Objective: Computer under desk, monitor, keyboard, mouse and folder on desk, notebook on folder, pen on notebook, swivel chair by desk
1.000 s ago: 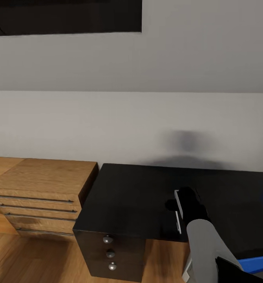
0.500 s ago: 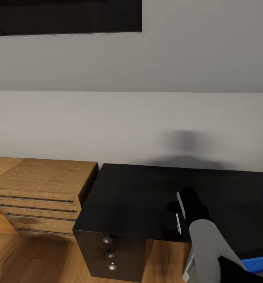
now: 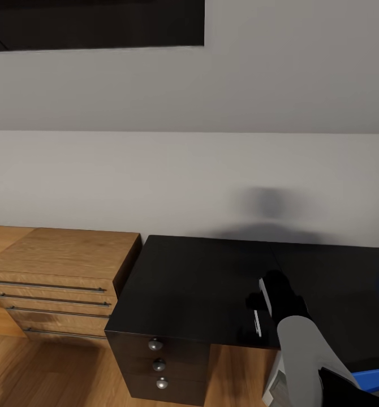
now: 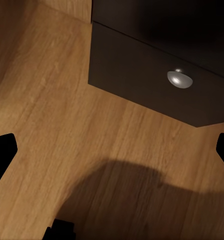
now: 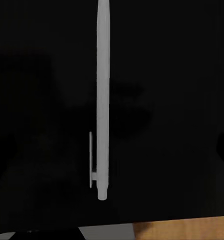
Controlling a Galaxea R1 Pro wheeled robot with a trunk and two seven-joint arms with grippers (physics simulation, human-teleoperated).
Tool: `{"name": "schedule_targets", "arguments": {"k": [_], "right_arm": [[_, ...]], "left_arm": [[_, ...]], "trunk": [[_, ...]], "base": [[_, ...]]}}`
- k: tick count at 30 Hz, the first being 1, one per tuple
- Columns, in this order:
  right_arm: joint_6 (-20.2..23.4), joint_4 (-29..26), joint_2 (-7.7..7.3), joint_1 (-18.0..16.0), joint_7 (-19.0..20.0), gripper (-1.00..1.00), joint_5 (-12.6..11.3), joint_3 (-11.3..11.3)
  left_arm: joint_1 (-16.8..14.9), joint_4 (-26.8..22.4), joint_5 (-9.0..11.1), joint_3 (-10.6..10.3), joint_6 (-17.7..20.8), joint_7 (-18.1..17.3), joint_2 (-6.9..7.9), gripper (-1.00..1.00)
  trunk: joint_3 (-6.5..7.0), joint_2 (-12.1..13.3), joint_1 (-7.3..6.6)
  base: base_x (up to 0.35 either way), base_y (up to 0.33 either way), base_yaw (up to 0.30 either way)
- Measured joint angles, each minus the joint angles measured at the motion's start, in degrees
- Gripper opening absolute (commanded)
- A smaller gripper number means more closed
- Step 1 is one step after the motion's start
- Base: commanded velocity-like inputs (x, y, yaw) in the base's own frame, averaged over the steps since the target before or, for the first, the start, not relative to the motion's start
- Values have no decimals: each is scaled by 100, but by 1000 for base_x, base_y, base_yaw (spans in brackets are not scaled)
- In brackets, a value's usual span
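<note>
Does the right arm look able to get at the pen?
Probably yes. The pen lies on the bare black desk, and the right gripper hangs just above it with nothing in between.

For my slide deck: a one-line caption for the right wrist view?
White pen lying on the black desk, seen from directly above, wooden floor past the desk's edge.

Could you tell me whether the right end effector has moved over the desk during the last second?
Yes. The right end effector has drifted slightly rightward along the desk, away from the wooden drawer chest, which sits unchanged in the head view.
</note>
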Motion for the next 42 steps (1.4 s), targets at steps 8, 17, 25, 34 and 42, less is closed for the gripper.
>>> {"name": "schedule_targets", "arguments": {"k": [8, 17, 25, 34, 42], "right_arm": [[13, 9, -6, 0, 0, 100, 0, 2], [28, 26, -7, 0, 0, 100, 7, 0], [36, 142, -5, 0, 3, 100, 7, 1], [35, 301, -6, 0, 7, 100, 6, 11], [32, 318, -7, 0, 7, 100, 7, 12]], "left_arm": [[0, 0, 0, 4, 0, 0, 1, 100], [0, 0, 0, 7, 2, 0, 2, 100], [0, 0, 0, 7, 5, 0, 0, 100], [0, 0, 0, 8, 3, 0, 4, 100], [0, 0, 0, 7, 0, 0, 1, 100]], "trunk": [[0, 0, 0], [0, 0, 0], [0, 0, 0], [0, 0, 0], [-89, -199, 109]], "base": [[0, 0, 0], [0, 0, 0], [0, 0, 0], [0, 0, 0], [0, 0, 0]]}}
